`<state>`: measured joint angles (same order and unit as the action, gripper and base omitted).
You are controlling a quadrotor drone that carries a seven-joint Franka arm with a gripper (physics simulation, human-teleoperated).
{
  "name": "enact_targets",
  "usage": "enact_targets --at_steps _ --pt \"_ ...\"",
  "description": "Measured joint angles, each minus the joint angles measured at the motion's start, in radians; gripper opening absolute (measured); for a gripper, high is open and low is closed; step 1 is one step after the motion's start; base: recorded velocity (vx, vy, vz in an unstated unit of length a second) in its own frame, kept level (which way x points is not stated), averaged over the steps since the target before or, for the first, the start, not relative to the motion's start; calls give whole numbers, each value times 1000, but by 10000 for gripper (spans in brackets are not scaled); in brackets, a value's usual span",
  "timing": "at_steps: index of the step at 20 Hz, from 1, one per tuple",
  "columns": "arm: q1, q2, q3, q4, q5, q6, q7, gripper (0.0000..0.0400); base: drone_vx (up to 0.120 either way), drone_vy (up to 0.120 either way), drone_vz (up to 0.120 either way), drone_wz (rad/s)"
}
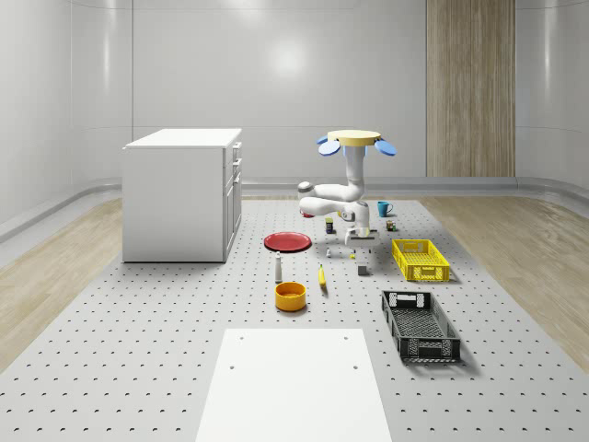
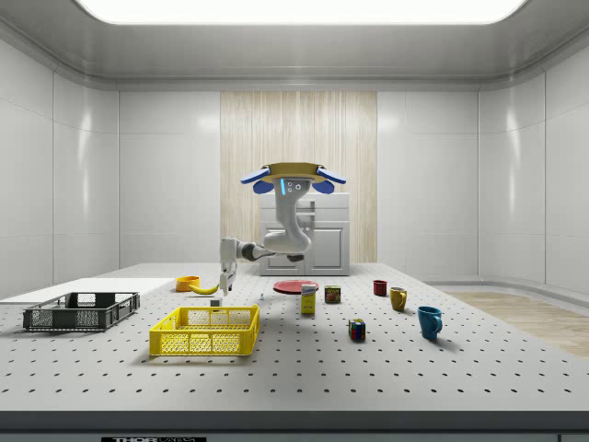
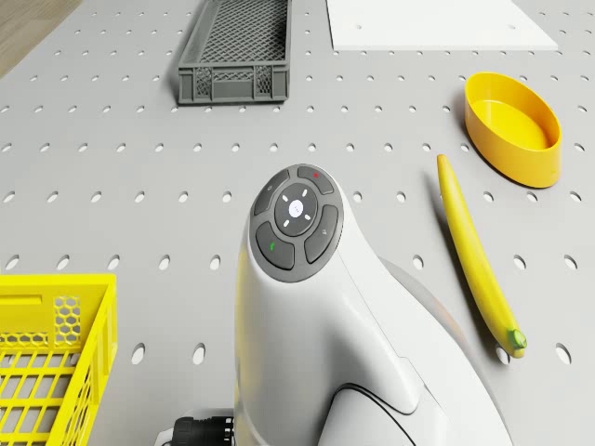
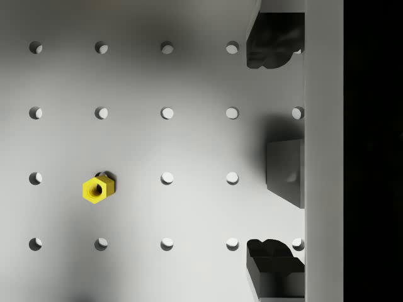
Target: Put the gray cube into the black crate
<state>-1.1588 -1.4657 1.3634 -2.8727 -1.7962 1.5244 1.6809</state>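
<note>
Tool open over the gray cube, black crate empty and well apart

The drone (image 1: 354,140) hovers over the counter (image 1: 166,350), arm bent down. In the wrist view the tool (image 4: 277,157) stands wide, and the gray cube (image 4: 284,173) lies on the counter between its two fingers (image 4: 274,44), not held; I judge that it must go straight down, then close. The black crate (image 1: 394,318) has nothing in it and lies toward the front of the whole-scene view, past the yellow crate (image 1: 421,273), which also looks empty there.
</note>
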Motion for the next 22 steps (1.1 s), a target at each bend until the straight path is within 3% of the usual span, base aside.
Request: enact_targets --at_steps 9,22 --pt "-4 -16 3 1 7 15 3 400 120 -13 0 0" --pt "-14 -40 -118 27 -102 77 -3 400 3 0 0 0"
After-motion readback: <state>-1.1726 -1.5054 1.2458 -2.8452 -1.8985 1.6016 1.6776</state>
